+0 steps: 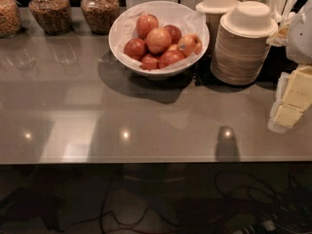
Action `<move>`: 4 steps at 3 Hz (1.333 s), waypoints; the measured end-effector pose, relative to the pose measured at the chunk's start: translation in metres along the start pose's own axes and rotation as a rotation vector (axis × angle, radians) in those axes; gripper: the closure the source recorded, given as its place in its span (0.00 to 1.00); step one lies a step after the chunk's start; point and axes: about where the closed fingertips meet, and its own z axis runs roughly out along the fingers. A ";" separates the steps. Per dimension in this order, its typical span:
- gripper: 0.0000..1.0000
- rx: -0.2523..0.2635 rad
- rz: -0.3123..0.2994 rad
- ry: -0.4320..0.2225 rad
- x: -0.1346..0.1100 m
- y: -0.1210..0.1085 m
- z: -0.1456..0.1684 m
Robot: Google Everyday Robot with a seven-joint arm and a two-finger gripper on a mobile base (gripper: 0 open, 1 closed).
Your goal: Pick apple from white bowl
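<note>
Gripper (291,101) at 3 o'clock edge, grip state can't tell; white bowl (118,27) at 12 o'clock. Best come down vertically on the palest apple (158,39), clear of rim.

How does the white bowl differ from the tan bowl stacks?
The white bowl is single, upright, glossy, holding apples; the tan bowl stacks are many, inverted, matte. Both are round, on the counter. The pincer is partly in view.
</note>
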 end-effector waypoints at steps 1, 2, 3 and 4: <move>0.00 0.000 0.000 0.000 0.000 0.000 0.000; 0.00 0.031 0.010 -0.074 -0.014 -0.012 0.002; 0.00 0.085 0.018 -0.205 -0.047 -0.038 0.011; 0.00 0.142 0.015 -0.323 -0.089 -0.074 0.018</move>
